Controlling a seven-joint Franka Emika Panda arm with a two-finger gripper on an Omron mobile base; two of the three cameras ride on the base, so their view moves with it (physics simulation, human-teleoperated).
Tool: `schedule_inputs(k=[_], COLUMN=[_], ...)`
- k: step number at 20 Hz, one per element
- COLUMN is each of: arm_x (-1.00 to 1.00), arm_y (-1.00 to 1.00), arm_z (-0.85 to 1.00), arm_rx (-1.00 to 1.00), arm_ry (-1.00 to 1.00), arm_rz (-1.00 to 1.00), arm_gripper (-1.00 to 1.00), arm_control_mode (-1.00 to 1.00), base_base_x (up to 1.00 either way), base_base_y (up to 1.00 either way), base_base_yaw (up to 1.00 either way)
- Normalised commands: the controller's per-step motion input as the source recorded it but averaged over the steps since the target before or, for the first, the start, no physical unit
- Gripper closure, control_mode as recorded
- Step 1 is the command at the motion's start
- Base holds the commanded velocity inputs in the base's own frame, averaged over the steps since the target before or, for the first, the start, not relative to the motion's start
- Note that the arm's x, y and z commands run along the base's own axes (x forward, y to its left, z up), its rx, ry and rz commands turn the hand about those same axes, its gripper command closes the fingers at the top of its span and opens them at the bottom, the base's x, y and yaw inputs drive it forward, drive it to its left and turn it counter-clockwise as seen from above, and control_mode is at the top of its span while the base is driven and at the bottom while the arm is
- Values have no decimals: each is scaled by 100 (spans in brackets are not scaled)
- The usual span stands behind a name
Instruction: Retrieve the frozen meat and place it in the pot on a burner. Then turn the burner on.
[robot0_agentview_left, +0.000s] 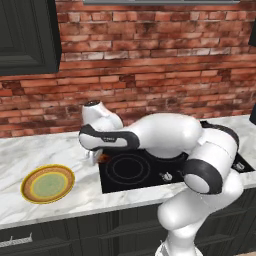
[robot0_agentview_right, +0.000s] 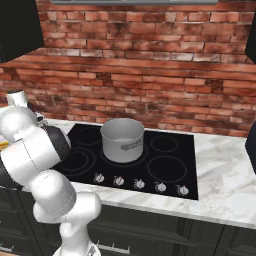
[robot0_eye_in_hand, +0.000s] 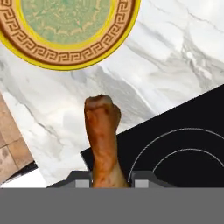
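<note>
The frozen meat (robot0_eye_in_hand: 103, 135), a reddish-brown drumstick with a knobbed end, sticks out between my two fingertips. My gripper (robot0_eye_in_hand: 109, 182) is shut on its thick end. It hangs over the marble counter at the left corner of the black cooktop (robot0_eye_in_hand: 183, 144). In the left base view the gripper (robot0_agentview_left: 95, 156) points down at the cooktop's left edge, with a bit of the meat (robot0_agentview_left: 103, 158) showing below it. The silver-grey pot (robot0_agentview_right: 122, 140) stands upright on a rear-middle burner of the cooktop (robot0_agentview_right: 165, 165), to the right of my hand.
A round yellow-rimmed green plate (robot0_agentview_left: 48, 184) lies on the counter left of the cooktop (robot0_agentview_left: 135, 170), also the plate (robot0_eye_in_hand: 65, 26) in the hand view. Several burner knobs (robot0_agentview_right: 139, 184) line the cooktop's front edge. A brick wall runs behind, and a dark cabinet (robot0_agentview_left: 27, 35) hangs upper left.
</note>
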Motion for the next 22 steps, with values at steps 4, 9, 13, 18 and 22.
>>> schedule_inputs(k=[4, 9, 13, 18, 22], arm_x=[0, 0, 0, 12, 31], arm_y=[-87, -81, -66, -52, -59], arm_z=[74, 82, 79, 53, 20], arm_rx=[16, 12, 0, -8, -20], arm_ry=[0, 0, 6, 13, 16], arm_rz=[-18, -21, -16, -22, -30], arm_gripper=[100, 100, 100, 100, 100], arm_control_mode=[-100, -100, -100, -100, -100], base_base_x=[0, 0, 0, 0, 0], base_base_y=[0, 0, 0, 0, 0], base_base_yaw=[0, 0, 0, 0, 0])
